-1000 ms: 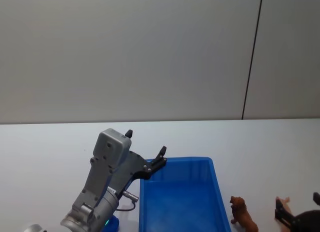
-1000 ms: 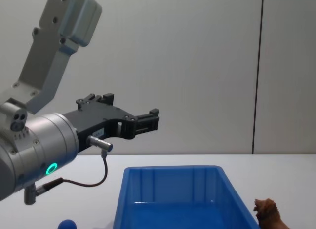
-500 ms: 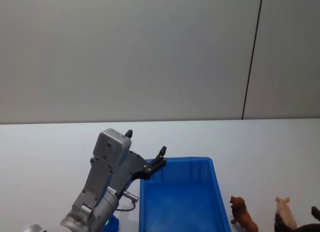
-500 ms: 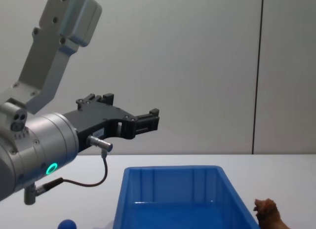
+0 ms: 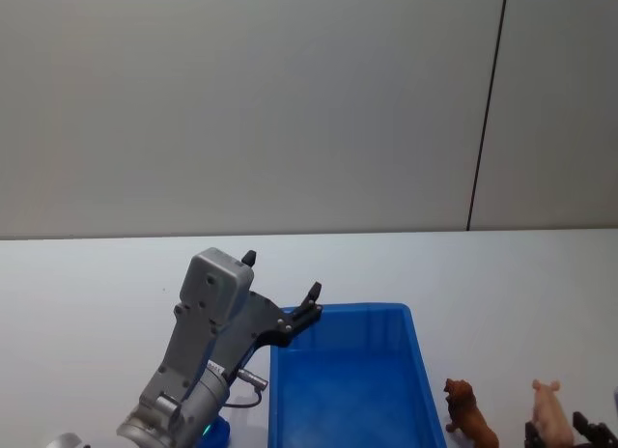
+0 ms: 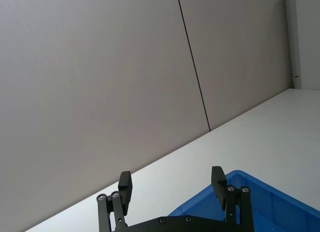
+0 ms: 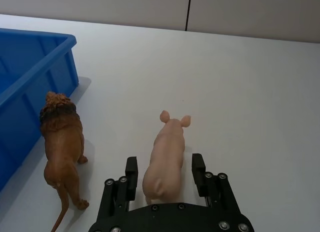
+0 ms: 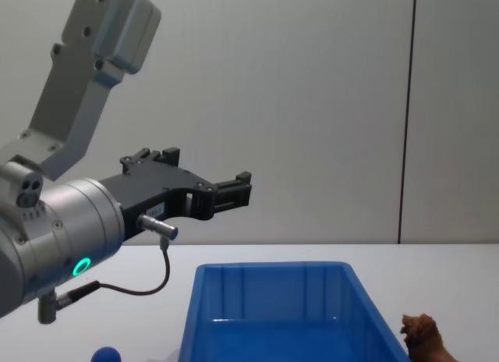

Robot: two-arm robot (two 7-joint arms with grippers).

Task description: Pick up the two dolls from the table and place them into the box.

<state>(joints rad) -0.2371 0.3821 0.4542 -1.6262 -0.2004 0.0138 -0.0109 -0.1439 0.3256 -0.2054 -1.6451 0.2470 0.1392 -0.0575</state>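
Now the right jaws are standing wide apart, one on each side of the pink pig doll's rump, gripping nothing yet and not visibly touching it. Against a second ago, they are sitting lower and nearer the robot in the head view, so the pig, then half covered, is showing whole. I am reading this as the jaws settling into line for the first pick, with only the squeeze wanting. Just beside the pig, the reddish-brown lion doll is standing between it and the outer wall of the blue box, all on the white bench. The left jaws, also open and holding nothing, are hovering above the box's far left corner, unmoved over that second. Three small toys are lying out: one pig, one lion and one blue rounded doll left of the box. There is one box, and no doll is showing in the part of it that can be seen.
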